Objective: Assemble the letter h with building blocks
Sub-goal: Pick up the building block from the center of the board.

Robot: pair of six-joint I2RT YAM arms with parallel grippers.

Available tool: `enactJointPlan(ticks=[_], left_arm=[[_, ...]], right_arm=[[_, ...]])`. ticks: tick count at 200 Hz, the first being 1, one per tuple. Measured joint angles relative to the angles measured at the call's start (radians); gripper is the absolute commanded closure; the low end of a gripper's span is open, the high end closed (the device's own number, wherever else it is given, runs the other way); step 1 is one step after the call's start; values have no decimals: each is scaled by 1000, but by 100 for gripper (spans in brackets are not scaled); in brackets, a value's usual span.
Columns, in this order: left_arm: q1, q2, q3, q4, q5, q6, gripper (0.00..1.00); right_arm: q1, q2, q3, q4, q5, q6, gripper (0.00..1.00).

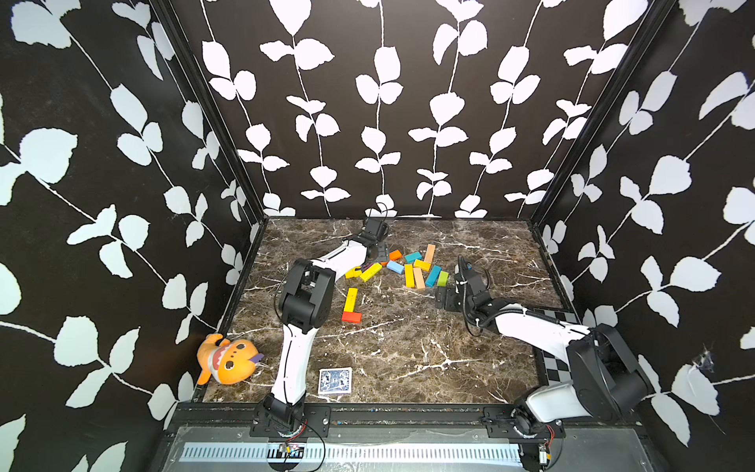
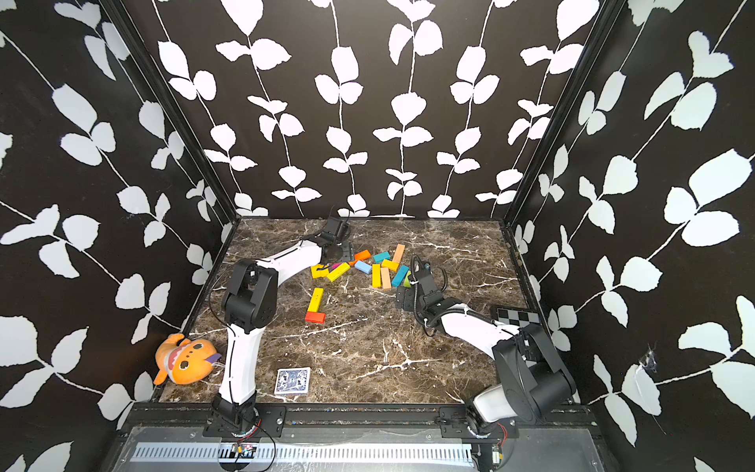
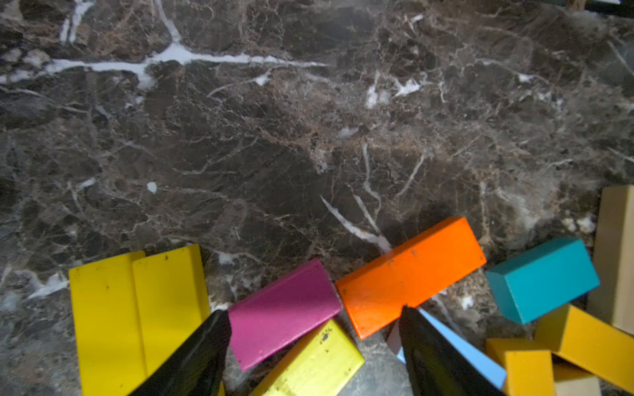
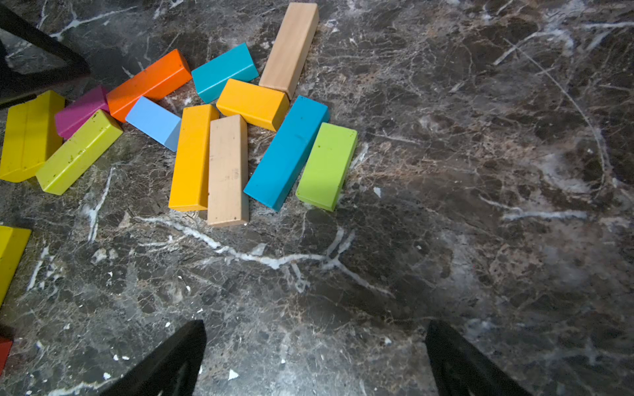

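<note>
Left gripper (image 3: 314,311), open, straddles pink block (image 3: 274,319) and one end of orange block (image 3: 411,274) at the pile's (image 1: 408,276) left edge. Right gripper (image 4: 315,324) hangs open, empty, beside it. Before the pile, yellow bar (image 1: 351,299) and red bar (image 1: 351,317) begin h. Next, likely: pinch pink alone.

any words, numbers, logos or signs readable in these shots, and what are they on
None can be read.
The playing card shows only its blue patterned back, no number.
The building blocks are plain colour, no letters.
The checkered board carries squares only.
</note>
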Motion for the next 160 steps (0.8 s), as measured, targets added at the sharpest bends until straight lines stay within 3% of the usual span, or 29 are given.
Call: enactJointPlan(ticks=[160], left_arm=[[-1, 56, 5, -5, -36, -7, 18]], right_arm=[[0, 4, 0, 0, 0, 0, 1]])
